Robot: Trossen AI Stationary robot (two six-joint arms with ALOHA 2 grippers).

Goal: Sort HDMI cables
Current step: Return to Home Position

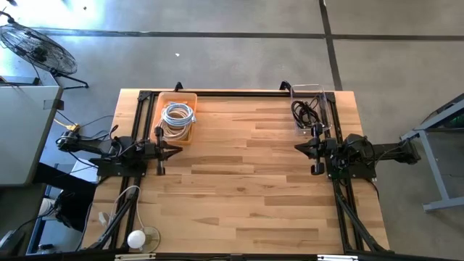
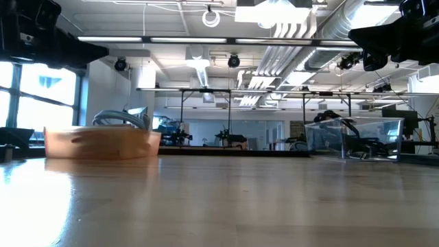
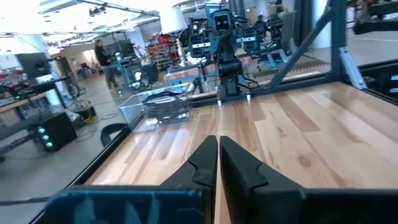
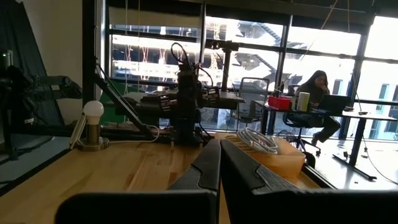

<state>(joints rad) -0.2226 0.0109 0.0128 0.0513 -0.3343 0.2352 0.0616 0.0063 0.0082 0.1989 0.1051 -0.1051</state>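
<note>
The pale coiled cables (image 1: 177, 116), cream and silvery-white loops stacked in rounds, are sitting inside the orange bin (image 1: 177, 95), a shallow rectangular tray beside the left arm. The thin black cables (image 1: 304, 112) are lying tangled in the clear plastic bin (image 1: 324, 93) beside the right arm, and its glossy walls are showing the dark loops through them. Both bins are resting on the table (image 1: 246, 188), whose striped butcher-block planks are catching a soft sheen. The left gripper (image 1: 179, 151) is hanging above the wood near the orange bin, its two dark wedge-shaped fingers (image 3: 202, 162) pressing together on nothing. The right gripper (image 1: 298, 148) is hanging opposite, near the clear bin, its matte fingers (image 4: 208, 163) also pressing together and holding nothing. A round white bulb lamp (image 1: 136, 238) is standing on the table's left side, well apart from the bins.
</note>
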